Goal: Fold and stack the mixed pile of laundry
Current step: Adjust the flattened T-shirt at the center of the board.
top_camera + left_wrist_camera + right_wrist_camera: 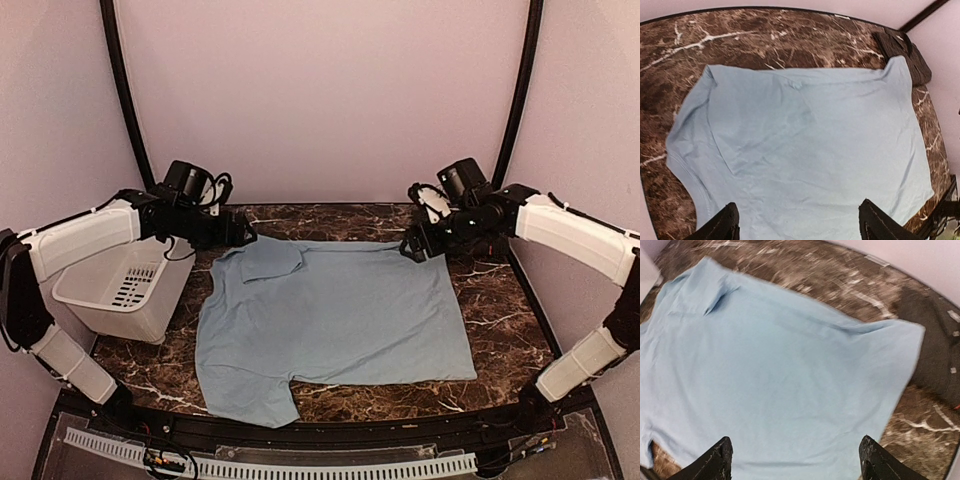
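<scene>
T-shirt [330,315] flat, far-left sleeve tucked over | left gripper [247,236], right gripper [409,249]: fingers spread, empty, at far corners | likely best: pinch far edge evenly, fold toward near without dragging

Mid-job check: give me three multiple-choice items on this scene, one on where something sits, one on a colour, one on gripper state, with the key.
1. The white bin stands where, relative to the T-shirt?
A) on the left arm's side
B) on the right arm's side
C) on top of it
2. The T-shirt is:
A) red
B) light blue
C) white
3. The left gripper and right gripper are:
A) both open
B) both shut on cloth
C) one open, one shut
Key: 1 A, the bin sits beside the shirt under the left arm. 2 B, the cloth is pale blue in every view. 3 A, each wrist view shows fingers wide apart with nothing between them.
</scene>
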`<state>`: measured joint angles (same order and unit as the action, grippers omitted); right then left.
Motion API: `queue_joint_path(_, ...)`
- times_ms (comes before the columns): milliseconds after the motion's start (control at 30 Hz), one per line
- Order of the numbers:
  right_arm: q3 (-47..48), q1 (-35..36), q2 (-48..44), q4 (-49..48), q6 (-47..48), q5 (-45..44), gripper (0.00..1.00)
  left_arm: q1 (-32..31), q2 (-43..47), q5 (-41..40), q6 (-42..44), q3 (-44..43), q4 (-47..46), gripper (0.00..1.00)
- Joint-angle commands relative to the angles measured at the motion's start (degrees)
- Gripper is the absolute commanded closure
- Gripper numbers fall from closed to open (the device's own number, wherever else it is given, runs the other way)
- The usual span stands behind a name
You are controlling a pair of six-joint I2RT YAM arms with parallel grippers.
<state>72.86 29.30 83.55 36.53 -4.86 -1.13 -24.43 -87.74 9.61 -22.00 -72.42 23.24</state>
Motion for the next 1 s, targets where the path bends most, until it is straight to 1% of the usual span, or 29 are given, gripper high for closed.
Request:
queue_joint_path(0, -8.2, 2.5, -1.9, 2.2, -4.5, 7.5, 0.16, -3.7, 4.1, 0.0, -0.1, 9.4, 3.1, 0.20)
queue_joint_path(100, -11.6, 1.9, 0.7, -1.7, -4.9, 7.4, 0.16, -3.8, 3.8, -0.4, -1.5, 13.6, 0.9, 0.21)
queue_joint_path(167, -11.9, 1.3, 4.4, -3.9, -4.8, 7.2, 0.16, -3.8, 2.2, -1.4, -2.1, 13.9, -0.6, 0.22)
queue_joint_path(333, -9.7, 0.6, 12.2, -6.6, -4.1, 6.5, 0.18, -3.8, -7.2, -3.0, -3.5, 9.2, 0.7, 0.25)
queue_joint_path(500, -8.0, -1.3, 17.1, -8.3, -3.7, 6.3, 0.18, -3.7, -11.3, -5.4, -4.7, 8.6, -0.6, 0.27)
queue_joint_path(667, -4.6, -2.9, 21.3, -8.1, -3.1, 6.4, 0.19, -2.8, -16.5, -7.5, -4.3, 4.2, 0.1, 0.29)
queue_joint_path(733, -3.7, -2.9, 21.0, -6.8, -2.7, 6.2, 0.19, -2.4, -17.0, -8.5, -4.2, 3.1, 0.3, 0.29)
queue_joint_path(800, -4.5, -2.9, 18.1, -6.0, -2.7, 5.9, 0.20, -2.4, -16.2, -9.7, -3.5, 2.5, 1.1, 0.28)
queue_joint_path(867, -6.1, -2.4, 13.3, -4.0, -3.0, 6.5, 0.19, -2.5, -13.6, -9.9, -2.9, 2.7, 1.9, 0.26)
queue_joint_path(967, -9.3, 0.6, 4.2, 0.0, -4.9, 8.0, 0.18, -4.7, -6.7, -6.2, -2.1, 5.9, 3.4, 0.23)
